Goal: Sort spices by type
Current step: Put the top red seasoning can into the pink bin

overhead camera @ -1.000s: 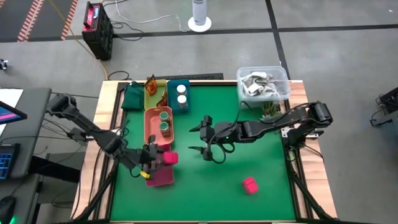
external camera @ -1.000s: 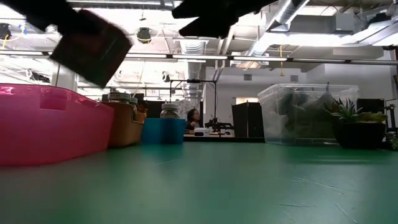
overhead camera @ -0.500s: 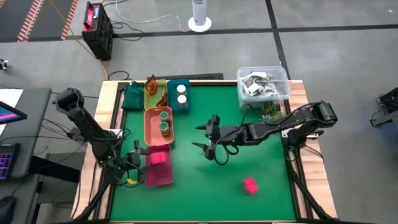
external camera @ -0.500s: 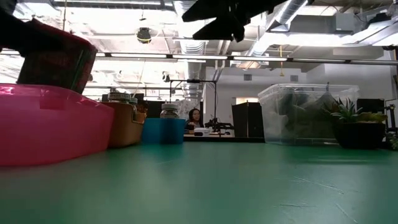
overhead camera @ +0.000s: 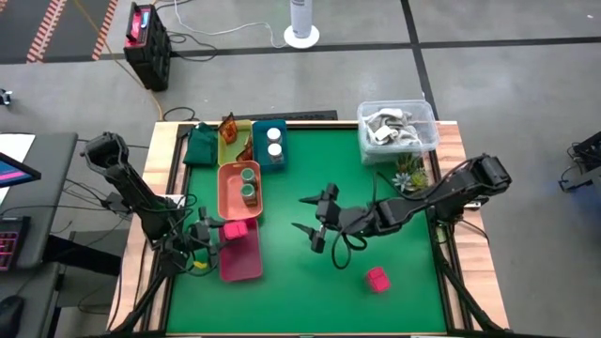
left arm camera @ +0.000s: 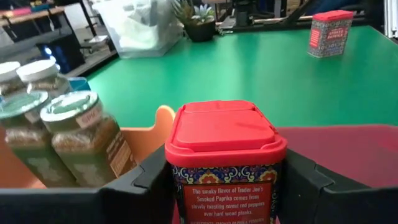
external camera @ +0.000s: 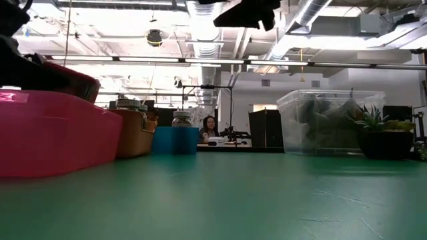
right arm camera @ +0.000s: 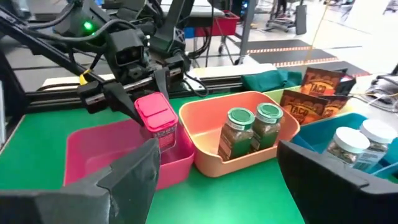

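Our left claw [overhead camera: 214, 232] grips a pink tin [left arm camera: 225, 155] inside the pink tray [overhead camera: 246, 265], lower left; our right claw [overhead camera: 313, 223] hovers spread, empty, mid-table

My left gripper [overhead camera: 218, 228] sits low over the pink tray's [overhead camera: 246, 267] near-left end, fingers clamped on a pink tin [left arm camera: 224, 155]. My right gripper [overhead camera: 310, 215] hovers above the mat, right of that tray, fingers spread and holding nothing, arm stretched across from the right.
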`<action>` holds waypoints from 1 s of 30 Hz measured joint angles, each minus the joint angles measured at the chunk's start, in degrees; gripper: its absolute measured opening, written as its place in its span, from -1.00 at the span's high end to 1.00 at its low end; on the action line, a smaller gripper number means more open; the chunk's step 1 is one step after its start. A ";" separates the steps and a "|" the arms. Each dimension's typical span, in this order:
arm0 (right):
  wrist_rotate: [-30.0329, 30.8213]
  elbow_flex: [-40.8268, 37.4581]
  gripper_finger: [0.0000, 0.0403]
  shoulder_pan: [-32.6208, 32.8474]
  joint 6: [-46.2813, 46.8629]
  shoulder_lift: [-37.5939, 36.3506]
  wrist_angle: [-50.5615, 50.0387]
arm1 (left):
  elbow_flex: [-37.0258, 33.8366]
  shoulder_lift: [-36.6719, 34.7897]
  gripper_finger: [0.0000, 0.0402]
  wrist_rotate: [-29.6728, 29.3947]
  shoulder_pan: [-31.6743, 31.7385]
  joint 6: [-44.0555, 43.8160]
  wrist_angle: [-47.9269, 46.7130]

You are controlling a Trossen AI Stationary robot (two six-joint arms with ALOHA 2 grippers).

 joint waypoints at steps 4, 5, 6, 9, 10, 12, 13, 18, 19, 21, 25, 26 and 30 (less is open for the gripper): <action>1.96 0.00 -0.72 1.26 1.39 0.02 -0.02 | -0.47 0.00 0.01 1.70 0.00 -1.60 0.13; 2.42 0.00 -0.72 1.56 1.70 0.02 -0.03 | -0.47 0.00 0.01 2.01 0.00 -1.53 0.29; 2.68 0.00 -0.72 1.78 1.99 0.02 -0.05 | -0.47 0.00 0.01 2.19 0.00 -0.92 0.80; 4.03 -0.01 -0.72 2.59 2.45 0.02 0.22 | -0.47 0.00 0.01 2.93 0.00 2.84 3.95; 4.62 0.00 -0.72 2.88 2.45 0.02 0.43 | -0.47 0.00 0.01 3.03 0.00 4.29 5.11; 5.63 0.00 -0.72 3.41 2.45 0.02 0.83 | -0.47 0.00 0.01 3.55 0.00 6.77 7.12; 5.70 0.00 -0.72 3.59 2.44 0.02 1.11 | -0.47 0.00 0.01 3.95 0.00 7.60 7.56; 5.72 0.00 -0.71 3.93 2.41 0.04 1.64 | -0.47 0.04 0.01 4.73 0.18 8.12 7.58; 5.72 0.00 -0.71 3.90 2.41 0.05 1.62 | -0.47 0.04 0.01 5.59 0.41 8.53 7.62; 5.72 0.00 -0.71 3.89 2.26 0.07 1.62 | -0.47 0.04 0.01 8.55 0.94 9.57 8.26; 5.74 0.00 -0.71 3.89 2.19 0.07 1.56 | -0.47 0.04 0.01 16.04 1.60 16.22 13.59; 5.74 0.00 -0.71 3.89 2.18 0.07 1.56 | -0.47 0.04 0.01 17.69 1.76 18.36 15.03; 5.74 0.00 -0.71 3.89 2.06 0.07 1.55 | -0.47 0.06 0.01 25.74 2.88 24.90 20.36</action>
